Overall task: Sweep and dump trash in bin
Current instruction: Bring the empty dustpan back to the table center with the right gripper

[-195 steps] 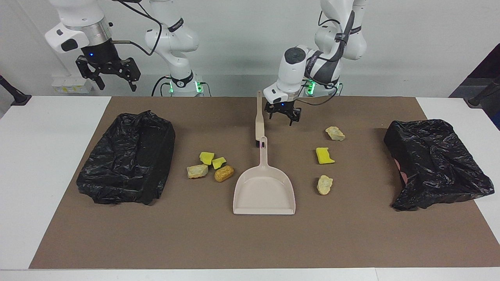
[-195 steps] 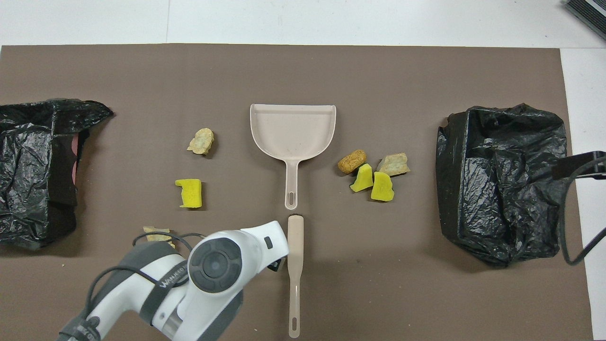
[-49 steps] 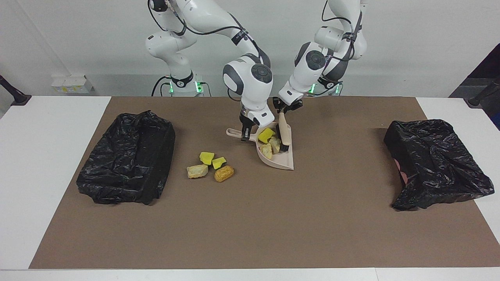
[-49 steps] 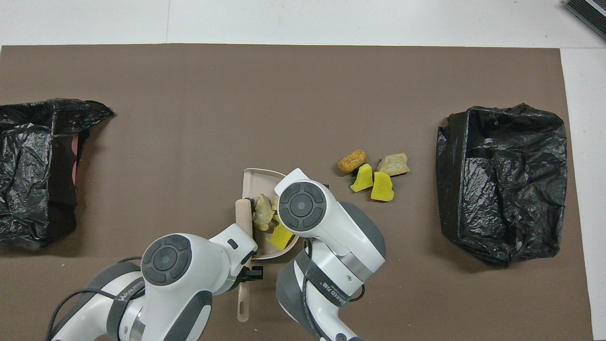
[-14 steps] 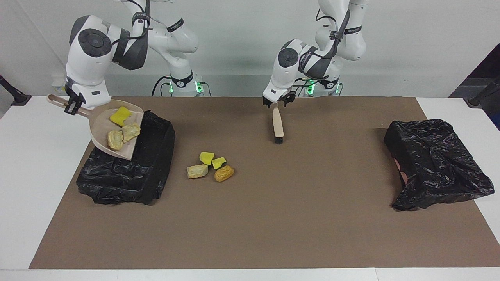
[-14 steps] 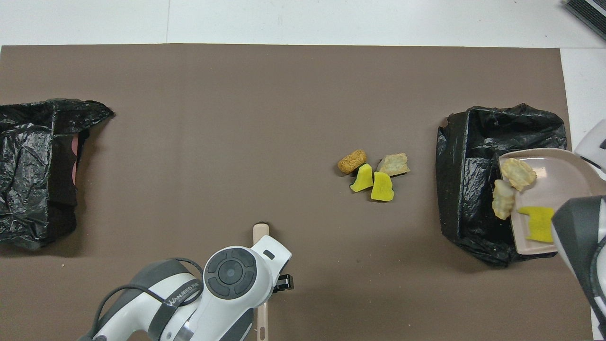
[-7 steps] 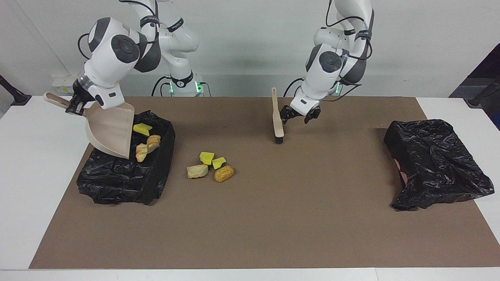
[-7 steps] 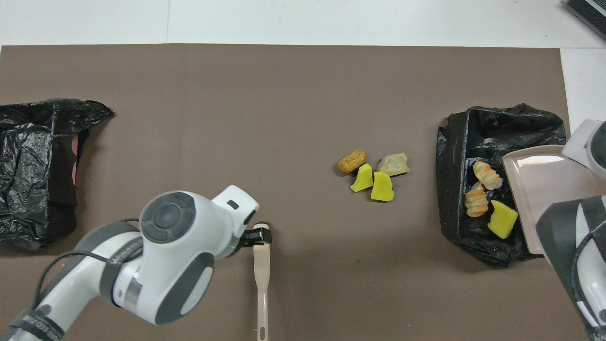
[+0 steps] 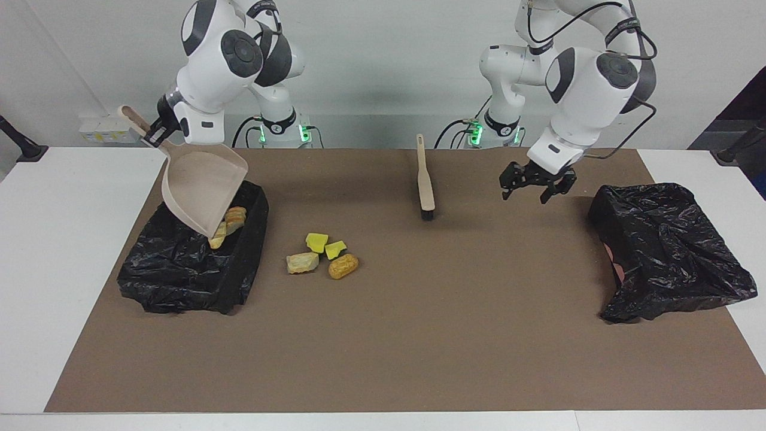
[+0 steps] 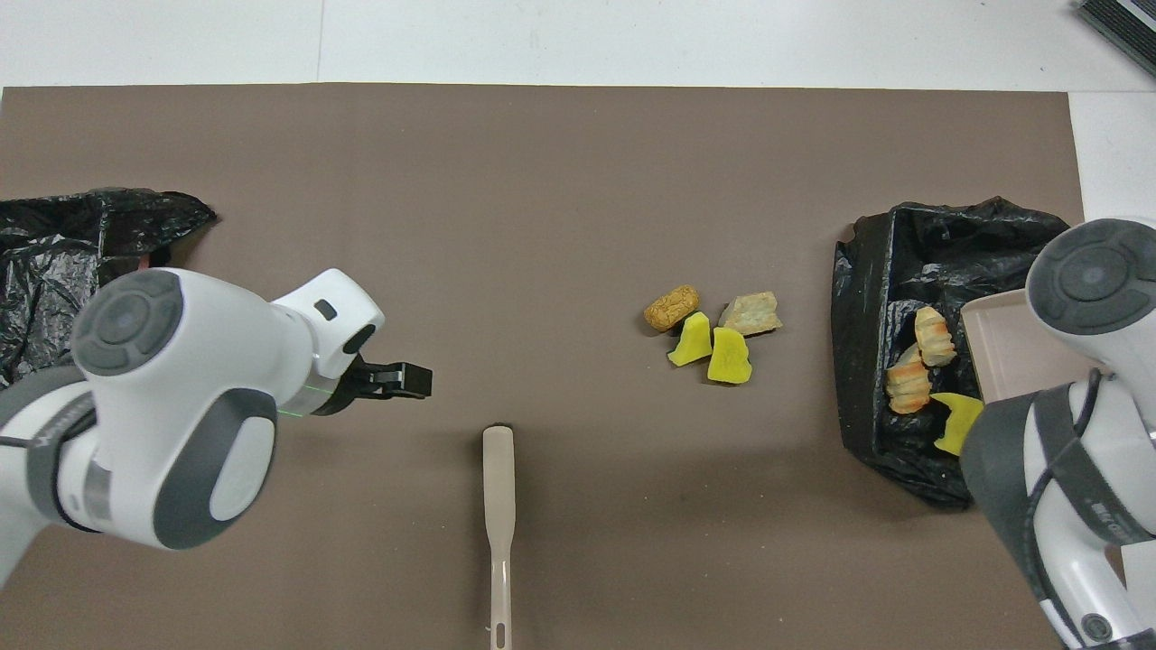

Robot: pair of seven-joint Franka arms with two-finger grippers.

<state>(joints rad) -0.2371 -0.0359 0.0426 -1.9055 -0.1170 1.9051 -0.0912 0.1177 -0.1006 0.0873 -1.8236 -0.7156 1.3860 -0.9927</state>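
The right gripper [image 9: 157, 129] grasps the tilted dustpan [image 9: 203, 188] over the bin [image 9: 191, 266]; the left gripper [image 9: 534, 187] hangs released.

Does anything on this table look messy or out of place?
Yes: four scraps lie loose in a cluster on the brown mat, not in the bin beside them. The other bin at the left arm's end looks crumpled and slumped.

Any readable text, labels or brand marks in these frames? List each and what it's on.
No text reads clearly in either view.
Right arm: white lettering on a black band near the bottom edge of the overhead view, too small to read.
Dustpan, brush, bin bags: no markings visible.
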